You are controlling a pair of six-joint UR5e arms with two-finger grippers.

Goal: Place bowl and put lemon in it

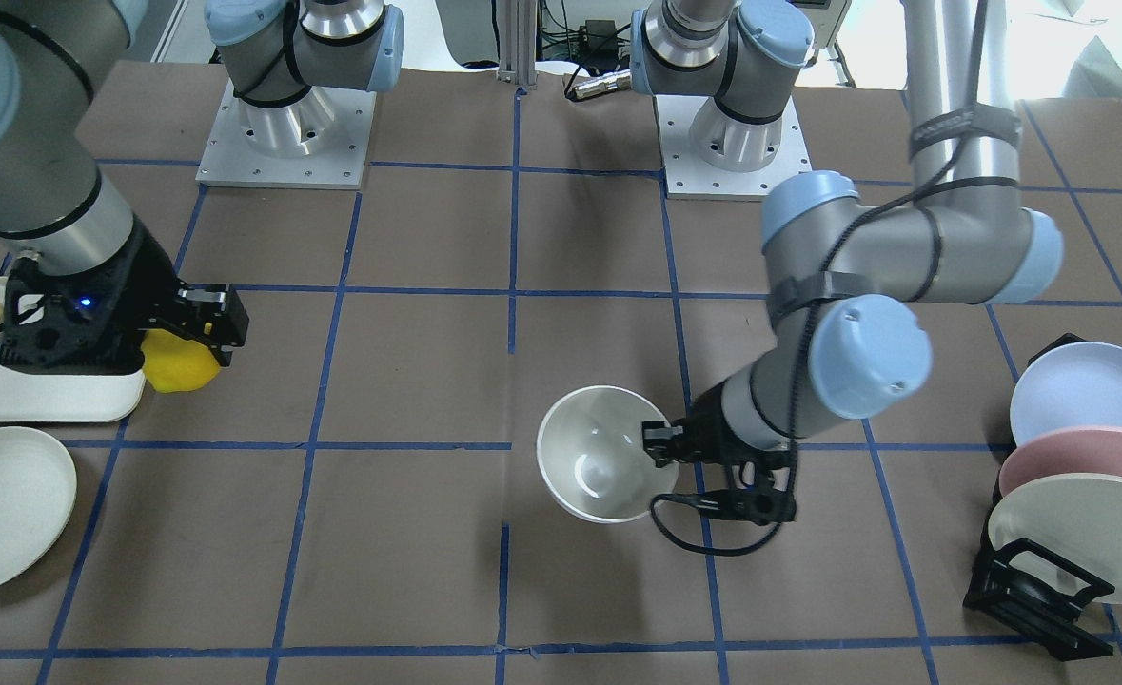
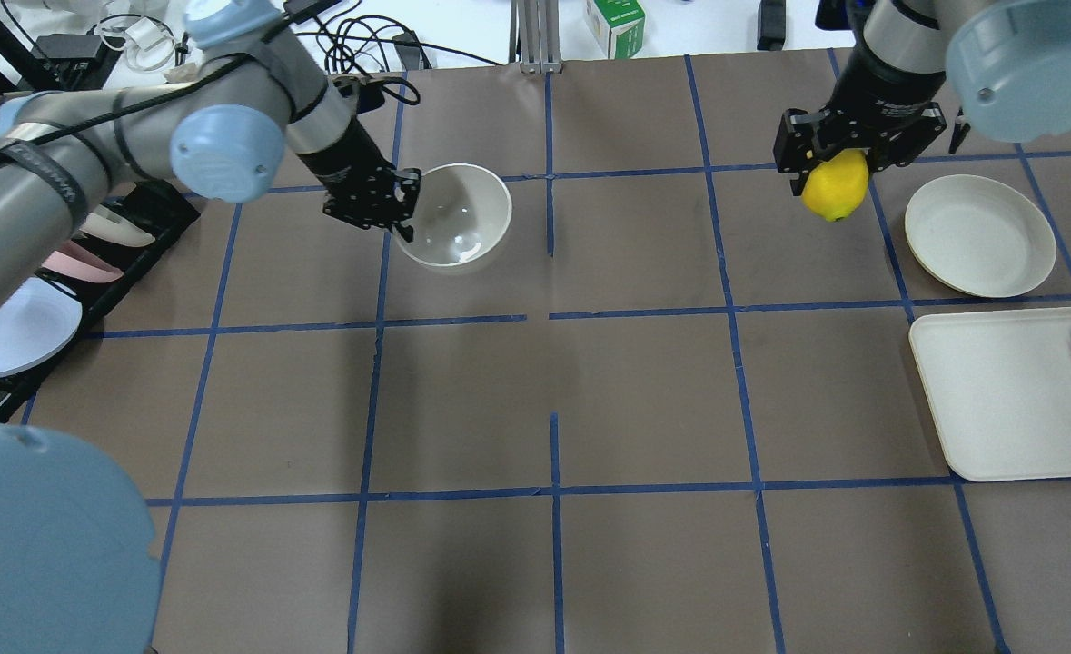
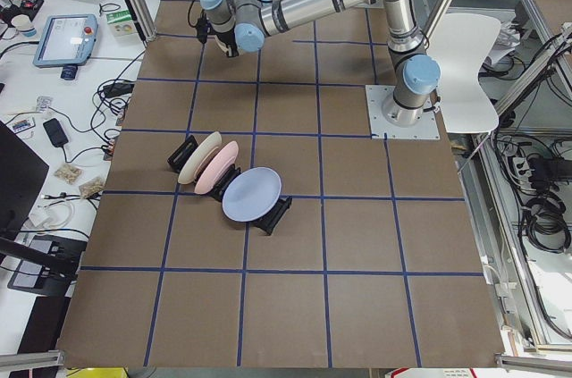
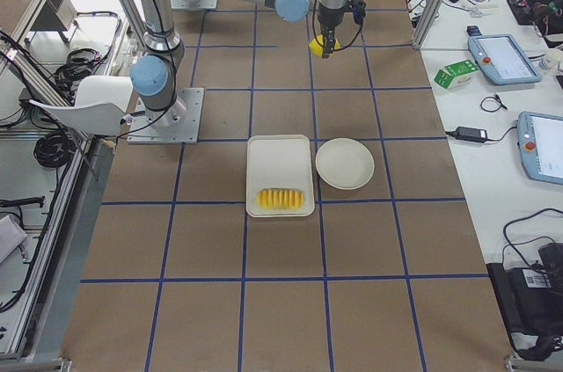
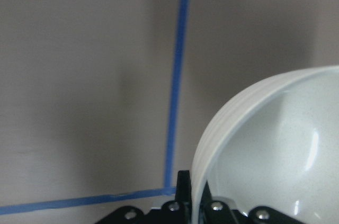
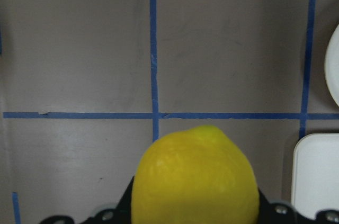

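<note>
Bowl placement is, as we read it, the step in hand. We start with the wide brown paper-covered table (image 2: 644,400), squared off in blue tape, since that is where the thing has to land. At its right end lie a white rectangular tray (image 2: 1007,400) and, just beyond it, a shallow round off-white plate (image 2: 980,236); neither is what we want.

The deep round off-white bowl with the glossy inside (image 2: 462,213) hangs left of the centre line over the far half of the table. It is tilted, and its shadow on the paper suggests to us that it is clear of the surface, though we cannot be sure. The small bright yellow lemon (image 2: 835,186) is well apart from it, raised over the far right squares near the plate.

The left fingers (image 2: 403,195) are closed on the bowl's rim, one inside the wall and one outside, as the left wrist view shows. The right fingers (image 2: 794,168) are closed on the lemon's sides, and most of the fruit hangs below them.

To do this well, we would level the bowl before lowering it. We would let go only once its base sits flat, then lift straight up so the inner finger does not drag the rim. The lemon should wait until that arm is clear, and be released low inside the bowl so it neither bounces nor tips it.
</note>
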